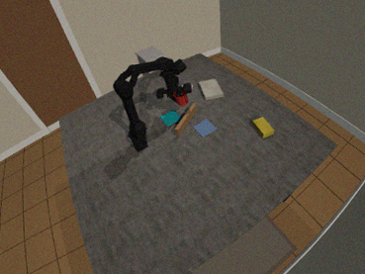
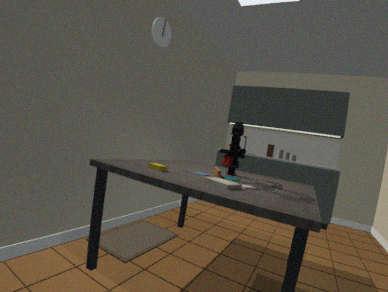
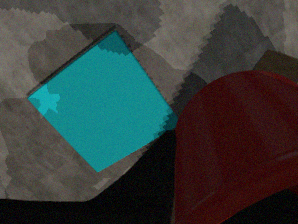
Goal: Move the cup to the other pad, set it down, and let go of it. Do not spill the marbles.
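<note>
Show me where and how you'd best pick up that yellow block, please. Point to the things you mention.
I'd pinch the yellow block (image 1: 263, 126) (image 2: 158, 166) around its middle, coming straight down from above, with the end effector's fingers against its two long sides. It lies flat and low, longer than it is wide, so that is the narrower span, and nothing stands close beside it to get in the way.

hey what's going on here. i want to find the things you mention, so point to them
The gripper (image 1: 181, 90) (image 2: 232, 152) holds the red cup (image 1: 181, 99) (image 2: 227, 161) (image 3: 235, 135) up off the table (image 1: 190, 190) (image 2: 145, 173). The teal pad (image 1: 170, 118) (image 2: 231, 178) (image 3: 100, 105) and the blue pad (image 1: 205, 127) (image 2: 201, 174) lie below, with a wooden bar (image 1: 184, 122) (image 2: 217, 172) between them. The cup is on neither pad. Whether it holds marbles, I can't tell.
</note>
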`<move>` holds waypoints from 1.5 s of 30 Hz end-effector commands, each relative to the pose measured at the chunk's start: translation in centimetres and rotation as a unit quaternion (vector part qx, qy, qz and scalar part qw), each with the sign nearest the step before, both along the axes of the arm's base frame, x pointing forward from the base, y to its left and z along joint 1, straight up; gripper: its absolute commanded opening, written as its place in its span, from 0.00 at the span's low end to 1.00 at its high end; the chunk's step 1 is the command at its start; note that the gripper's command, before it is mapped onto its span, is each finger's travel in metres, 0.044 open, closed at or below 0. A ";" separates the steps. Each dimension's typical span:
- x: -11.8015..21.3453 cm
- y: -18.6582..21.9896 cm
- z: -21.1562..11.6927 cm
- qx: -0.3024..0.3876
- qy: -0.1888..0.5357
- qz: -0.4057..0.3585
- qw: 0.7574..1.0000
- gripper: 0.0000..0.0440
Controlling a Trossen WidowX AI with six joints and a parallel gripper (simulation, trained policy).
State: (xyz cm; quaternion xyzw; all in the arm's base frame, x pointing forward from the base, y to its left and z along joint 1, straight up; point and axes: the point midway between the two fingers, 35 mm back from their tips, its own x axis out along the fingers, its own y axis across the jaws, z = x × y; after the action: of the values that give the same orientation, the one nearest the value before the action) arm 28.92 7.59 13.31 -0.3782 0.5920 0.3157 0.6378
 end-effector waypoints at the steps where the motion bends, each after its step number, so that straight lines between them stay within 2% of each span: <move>1: -0.7 0.6 -0.5 -0.001 -0.001 0.002 1.000 0.00; 30: -5.4 1.6 -6.2 0.000 -0.003 -0.020 1.000 0.01; 43: -6.6 1.5 -7.8 -0.002 -0.005 -0.037 0.999 0.12; 45: -6.4 1.6 -7.5 0.006 -0.014 -0.039 0.999 0.19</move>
State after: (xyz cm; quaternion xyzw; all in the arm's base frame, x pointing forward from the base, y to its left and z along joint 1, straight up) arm 22.57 9.25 5.81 -0.3600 0.5993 0.2916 0.6529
